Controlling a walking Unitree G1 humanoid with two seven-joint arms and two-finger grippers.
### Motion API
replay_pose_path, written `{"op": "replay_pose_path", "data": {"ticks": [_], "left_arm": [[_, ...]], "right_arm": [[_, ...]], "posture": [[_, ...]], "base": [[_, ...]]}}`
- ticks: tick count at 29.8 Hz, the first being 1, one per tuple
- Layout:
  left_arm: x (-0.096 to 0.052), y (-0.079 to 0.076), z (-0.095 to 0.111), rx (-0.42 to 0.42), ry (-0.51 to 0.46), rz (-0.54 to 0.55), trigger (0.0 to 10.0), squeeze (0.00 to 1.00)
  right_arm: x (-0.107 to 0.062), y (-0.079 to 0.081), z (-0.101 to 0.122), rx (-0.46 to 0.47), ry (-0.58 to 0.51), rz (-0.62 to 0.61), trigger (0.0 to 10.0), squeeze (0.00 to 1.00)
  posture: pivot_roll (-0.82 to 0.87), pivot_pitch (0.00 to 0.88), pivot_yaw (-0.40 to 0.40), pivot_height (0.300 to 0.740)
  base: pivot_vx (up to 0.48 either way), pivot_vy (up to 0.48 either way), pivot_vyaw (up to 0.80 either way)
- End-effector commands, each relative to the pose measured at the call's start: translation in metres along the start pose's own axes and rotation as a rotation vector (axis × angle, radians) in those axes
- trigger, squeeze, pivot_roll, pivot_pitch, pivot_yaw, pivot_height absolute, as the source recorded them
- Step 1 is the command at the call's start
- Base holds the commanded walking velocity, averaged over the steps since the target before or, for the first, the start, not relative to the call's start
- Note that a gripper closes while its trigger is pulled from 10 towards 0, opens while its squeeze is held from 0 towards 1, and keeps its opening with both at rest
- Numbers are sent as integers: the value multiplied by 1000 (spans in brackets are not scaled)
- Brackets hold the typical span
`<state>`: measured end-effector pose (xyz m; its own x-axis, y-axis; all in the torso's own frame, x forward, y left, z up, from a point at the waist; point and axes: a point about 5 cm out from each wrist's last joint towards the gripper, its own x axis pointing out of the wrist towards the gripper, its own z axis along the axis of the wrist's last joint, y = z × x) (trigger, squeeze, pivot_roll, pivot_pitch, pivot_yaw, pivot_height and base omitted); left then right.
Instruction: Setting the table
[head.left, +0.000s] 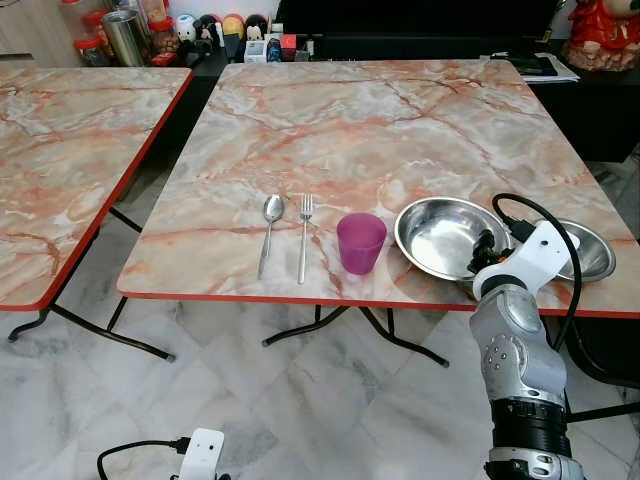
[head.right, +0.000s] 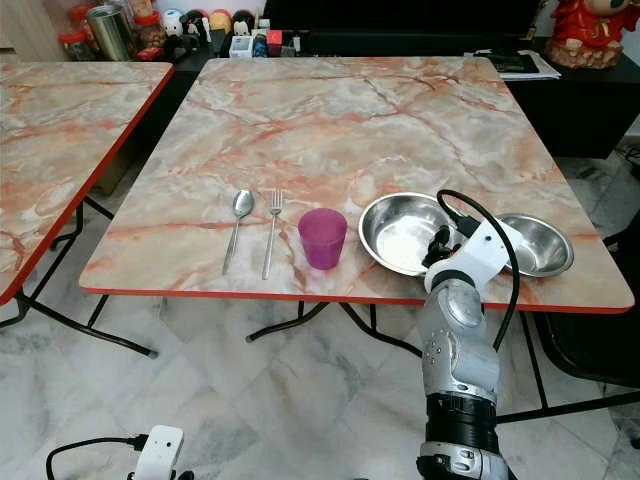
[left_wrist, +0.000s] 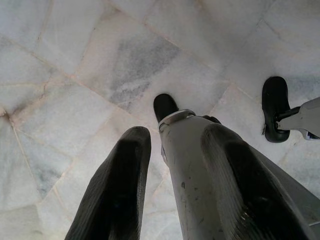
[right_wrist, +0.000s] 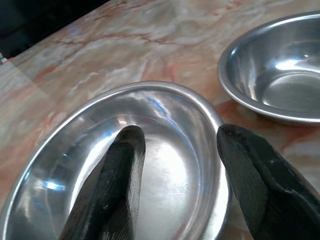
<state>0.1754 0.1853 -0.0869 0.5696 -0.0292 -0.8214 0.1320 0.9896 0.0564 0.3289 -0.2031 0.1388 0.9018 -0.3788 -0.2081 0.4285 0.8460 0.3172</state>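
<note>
While the right gripper (right_wrist: 175, 170) hovers with fingers spread over the near rim of the larger steel bowl (head.left: 445, 235), beside the purple cup (head.left: 360, 242) on the marble table (head.left: 380, 120), placing seems in hand; next, nudging or withdrawing cleanly.

Spoon (head.left: 270, 225), fork (head.left: 304, 233), cup (head.left: 360, 243), two bowls (head.left: 445, 237)

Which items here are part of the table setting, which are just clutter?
Job: metal spoon, metal fork, purple plastic cup, large steel bowl under the open right gripper, smaller steel bowl.
Clutter: jars and figurines behind, papers, neighbouring marble table.
</note>
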Motion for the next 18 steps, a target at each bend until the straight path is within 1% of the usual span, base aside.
{"op": "replay_pose_path", "data": {"ticks": [1, 9, 11, 18], "left_arm": [[-2, 2, -9, 18, 25, -1, 10000, 0], [-2, 2, -10, 23, 28, -3, 10000, 0], [-2, 2, -10, 25, 28, -4, 10000, 0], [-2, 2, -10, 22, 28, -2, 10000, 0]], "right_arm": [[1, -1, 5, 14, 1, -22, 10000, 0], [2, -3, 0, 5, 27, -24, 10000, 0], [3, -5, -5, 9, 48, -30, 10000, 0], [3, -10, -8, 17, 67, -52, 10000, 0]], "posture": [[-59, 87, 24, 740], [-59, 86, 23, 740], [-50, 97, 22, 740], [-50, 109, 25, 740]], "base": [[0, 0, 0], [0, 0, 0], [0, 0, 0], [0, 0, 0]]}}
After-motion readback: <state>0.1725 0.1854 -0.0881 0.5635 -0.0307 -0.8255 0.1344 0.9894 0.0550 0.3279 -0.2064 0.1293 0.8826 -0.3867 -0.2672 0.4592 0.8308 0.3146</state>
